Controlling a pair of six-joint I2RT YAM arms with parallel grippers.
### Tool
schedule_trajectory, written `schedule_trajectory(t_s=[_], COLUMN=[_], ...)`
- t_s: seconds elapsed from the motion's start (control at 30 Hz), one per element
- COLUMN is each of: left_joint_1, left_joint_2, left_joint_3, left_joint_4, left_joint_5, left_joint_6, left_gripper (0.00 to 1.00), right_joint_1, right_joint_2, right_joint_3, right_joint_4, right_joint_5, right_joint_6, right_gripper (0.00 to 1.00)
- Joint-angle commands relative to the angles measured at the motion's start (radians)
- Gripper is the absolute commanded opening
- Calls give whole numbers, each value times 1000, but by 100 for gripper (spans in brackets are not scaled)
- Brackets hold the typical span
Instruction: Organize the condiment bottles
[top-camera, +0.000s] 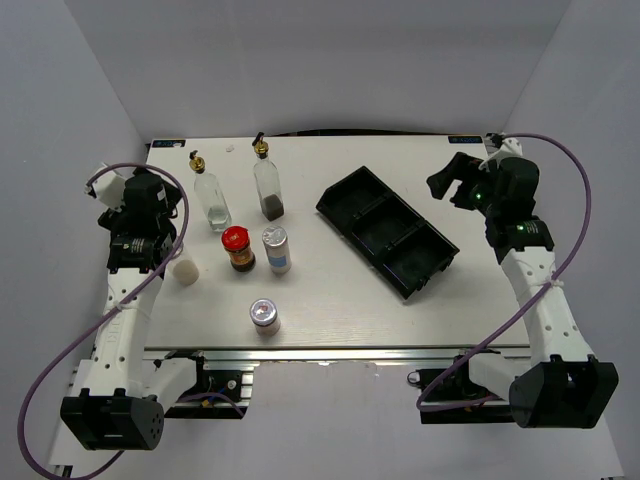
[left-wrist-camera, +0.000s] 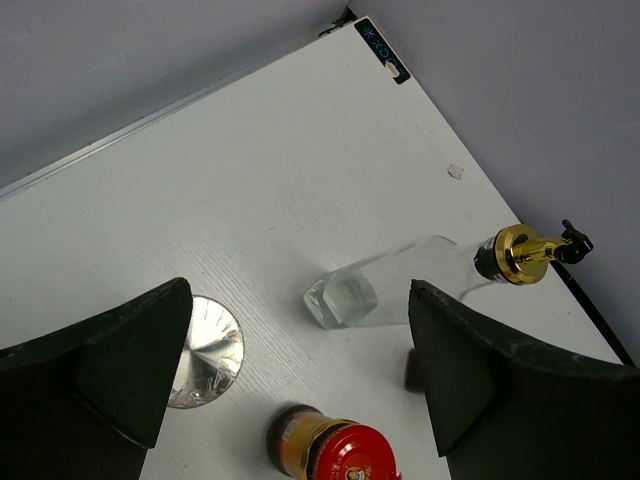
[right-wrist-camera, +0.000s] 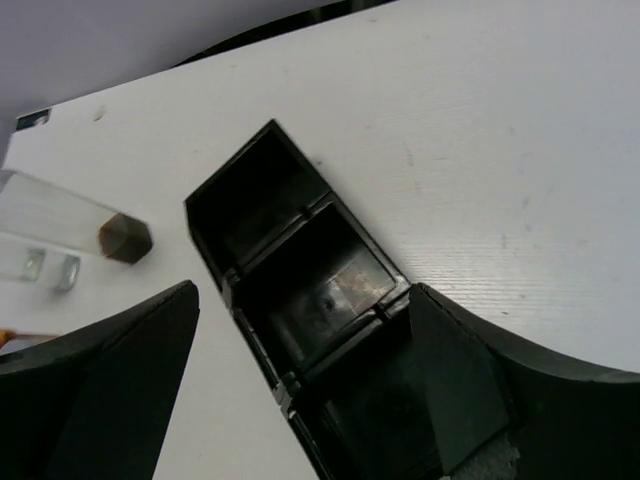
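silver shines on the cap of the front shaker (top-camera: 264, 316), which stands alone nearest the arm bases. a little further in, the pale shaker (top-camera: 185, 271) stands just beside the left arm. the red-lidded jar (top-camera: 237, 247) and the middle shaker (top-camera: 276, 249) stand side by side, near but not touching. behind them two tall bottles stand upright, the clear bottle (top-camera: 211, 197) and the dark-bottomed bottle (top-camera: 267, 187), each with a gold pourer. to the right, well apart from all of these, the black tray (top-camera: 387, 230) lies at an angle, and its compartments hold nothing.

the left gripper (left-wrist-camera: 298, 320) hangs at the left side of the group, its fingers spread wide with nothing between them. the right gripper (right-wrist-camera: 302, 310) hangs to the right of the tray, also wide open and empty.

i judge that the sorting is not yet begun and the first pick is still to come. the next move asks the left gripper to come down around one bottle, perhaps the pale shaker. it must not knock the jar, and it must close on the body before lifting.
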Motion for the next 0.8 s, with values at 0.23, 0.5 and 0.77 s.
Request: schedule_trajectory(t_s=[0.23, 0.5, 0.77], left_joint_1=[4, 4, 4], left_joint_2=[-24, -30, -67], left_joint_3=[-27, -47, -93], left_joint_4=[125, 234, 328], left_joint_5=[3, 22, 60], left_joint_6=[92, 158, 227], left_gripper=[98, 98, 98], right_joint_1=[316, 590, 717], right_joint_2=[86, 450, 809], right_joint_3=[45, 344, 746], right_joint_4=[259, 293, 277], right_joint_5=[-227, -126, 9], right_joint_6=[-193, -386, -399], right_gripper=[89, 89, 89])
